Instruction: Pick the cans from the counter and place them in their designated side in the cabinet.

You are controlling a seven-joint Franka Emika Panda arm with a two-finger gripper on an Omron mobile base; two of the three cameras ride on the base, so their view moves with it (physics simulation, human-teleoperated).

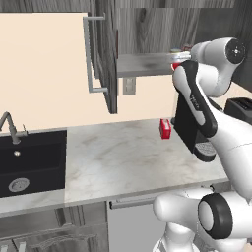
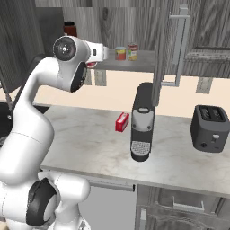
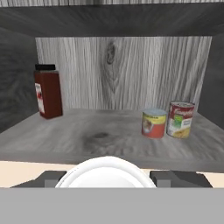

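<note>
From the hand camera I look straight into the open cabinet [image 3: 122,65], dark wood-grain walls and a grey inner shelf. Both cans stand upright on the right half of that shelf, close beside each other: the yellow-orange labelled can [image 3: 154,123] on the left, shorter, and the red can with a white band [image 3: 180,119] to its right, near the cabinet's right wall (I cannot tell whether the two touch). At the far left of the shelf, well apart from them, stands a dark red bottle with a black cap [image 3: 48,92]. In the right base view the same pair shows on the shelf, the yellow-orange one [image 2: 120,53] left of the red one [image 2: 132,51], with the bottle [image 2: 69,28] partly hidden behind the arm. The gripper [image 2: 104,54] is raised to shelf height in front of the cabinet opening, left of the cans and apart from them; a round red item with a white top sits between its fingers, but how far they are spread I cannot tell. On the counter [image 1: 123,162] below stand a small red box [image 1: 165,129], a black coffee machine [image 2: 143,121] just right of it, and a dark toaster [image 2: 210,128] further right. The black sink [image 1: 29,162] sits at the counter's left end. The cabinet door [image 1: 101,54] stands swung open, silver bar handle outward.
</note>
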